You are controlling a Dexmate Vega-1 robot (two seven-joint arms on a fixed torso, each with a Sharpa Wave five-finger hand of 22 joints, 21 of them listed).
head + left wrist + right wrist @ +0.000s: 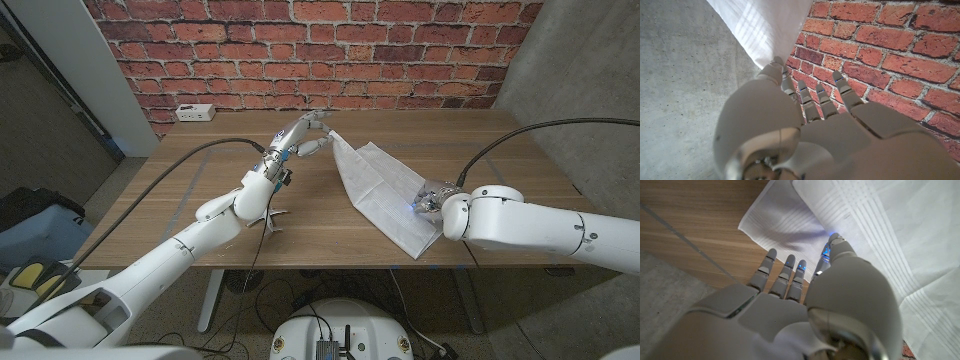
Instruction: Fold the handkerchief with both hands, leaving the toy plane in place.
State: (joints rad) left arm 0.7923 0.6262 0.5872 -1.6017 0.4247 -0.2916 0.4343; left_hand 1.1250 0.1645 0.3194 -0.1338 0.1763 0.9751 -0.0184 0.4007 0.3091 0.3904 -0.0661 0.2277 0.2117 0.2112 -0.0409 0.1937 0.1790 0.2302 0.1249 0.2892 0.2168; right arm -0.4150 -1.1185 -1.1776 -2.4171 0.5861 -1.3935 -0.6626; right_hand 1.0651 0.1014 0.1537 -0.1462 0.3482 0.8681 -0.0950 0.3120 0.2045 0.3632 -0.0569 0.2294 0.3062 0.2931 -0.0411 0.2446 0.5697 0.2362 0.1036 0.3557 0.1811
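Left hand (305, 133), upper centre of the head view: fingers (777, 70) narrowed around a corner of the white handkerchief (385, 190) and gripping it, the corner lifted clear of the table (200, 170), so that the cloth rises to a peak at the fingertips and slopes down to the right; in the left wrist view the fabric hangs from the thumb side against the brick wall (890, 45). The raised hold appears meant to carry this corner over for a fold. Right hand (432, 197), right of centre in the head view: fingers (790, 267) extended and close together, lying on or just over the lower part of the cloth near its edge; whether they pinch an edge or merely press cannot be told, though the placement suggests anchoring or taking up the matching corner. Handkerchief: runs diagonally from upper centre to lower right of the head view, its lower portion flat on the wood, one layer seemingly lapped over another in the right wrist view. Toy plane: cannot be made out; a small pale item (272, 220) lies on the table under the left forearm, unidentifiable. White power strip (194, 112), at the table's far edge, upper left.
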